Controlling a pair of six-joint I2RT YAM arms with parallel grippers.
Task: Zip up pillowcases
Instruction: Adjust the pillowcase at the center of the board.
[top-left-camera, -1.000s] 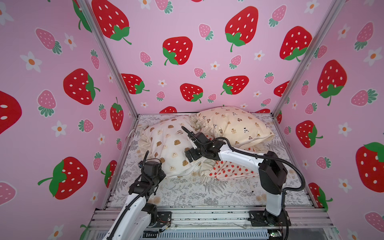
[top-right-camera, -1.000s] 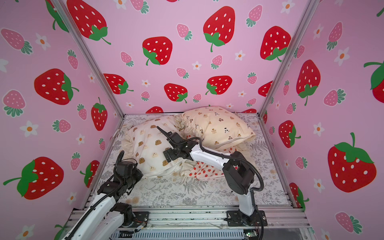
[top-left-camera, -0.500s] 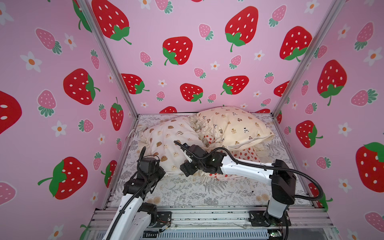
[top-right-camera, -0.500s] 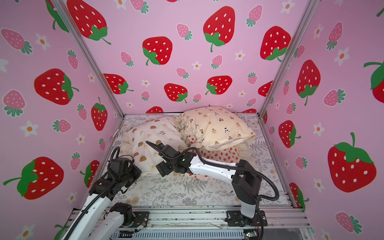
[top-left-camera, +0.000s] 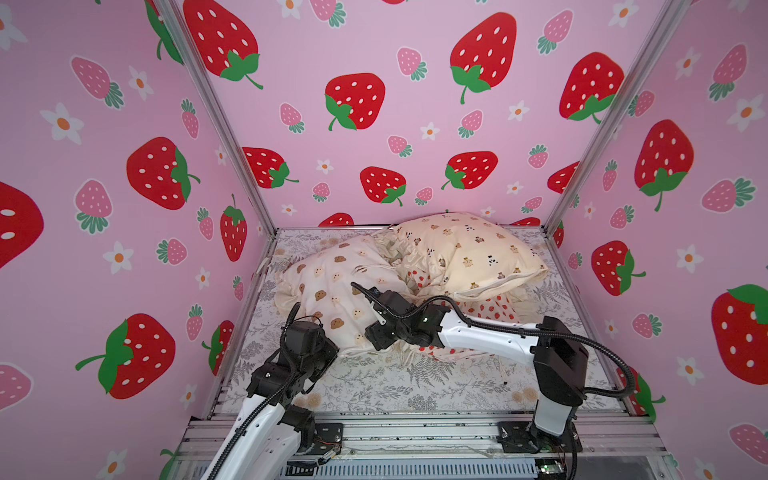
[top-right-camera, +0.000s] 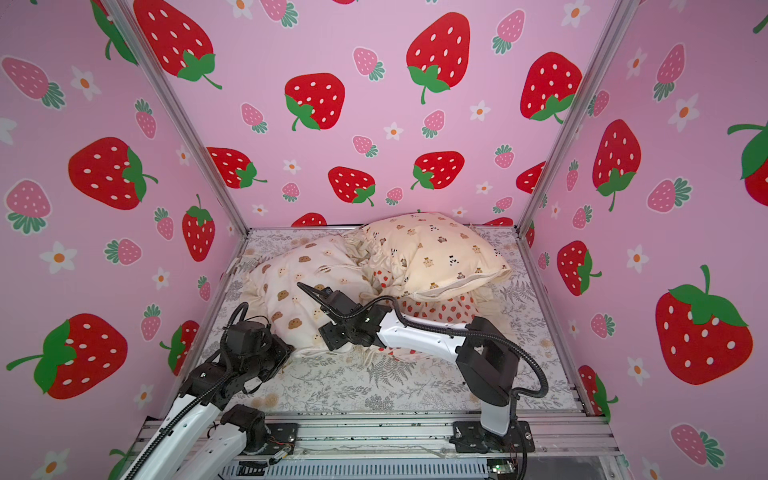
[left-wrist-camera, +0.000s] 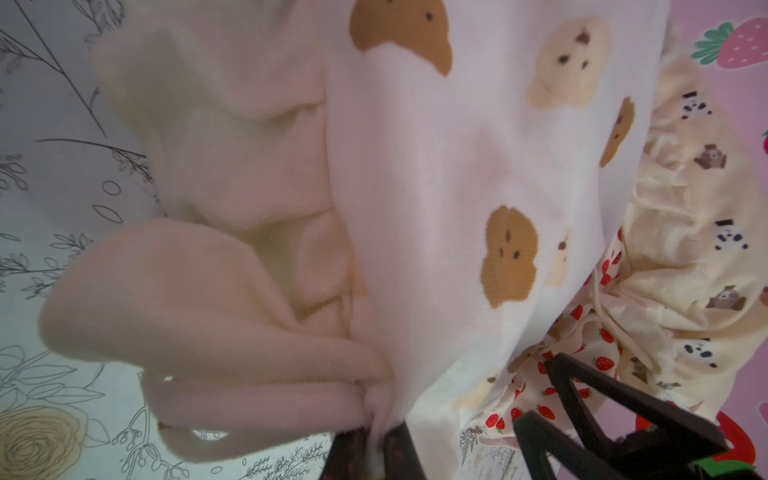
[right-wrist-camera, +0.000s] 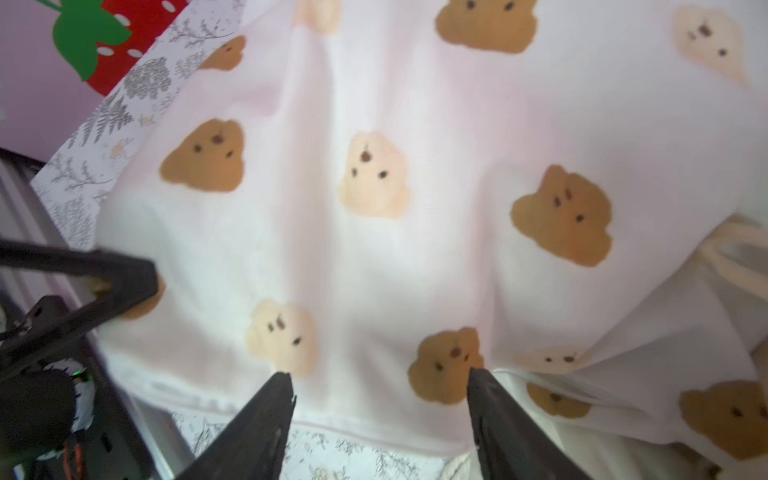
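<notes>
- The bear-face pillow (top-left-camera: 332, 286) lies on the left part of the tabletop, on the grey printed sheet (top-left-camera: 415, 386), with one edge turned towards the arms.
- The bears-and-pandas pillow (top-left-camera: 469, 253) is propped at the back right. It rests on the strawberry pillow (top-left-camera: 486, 309), which is mostly hidden beneath it.
- The left claw (left-wrist-camera: 376, 449) is pressed together on a bunched fold of cloth at the near edge of the bear-face pillow, so a pinch of the cover is held.
- The right claw (right-wrist-camera: 380, 399) is spread over the same pillow's near edge, one finger beside a brown bear print. Nothing is gripped between the fingers.
- The pillows are judged light, soft and squashy. The thin cover is expected to wrinkle and slip over the stuffing, so a pinch would likely catch only cloth.
- Hold is best taken at the seam beside the zip, with the cloth kept taut by one claw and the small pull tab taken by the other.
- The pull tab cannot be made out in any view.
</notes>
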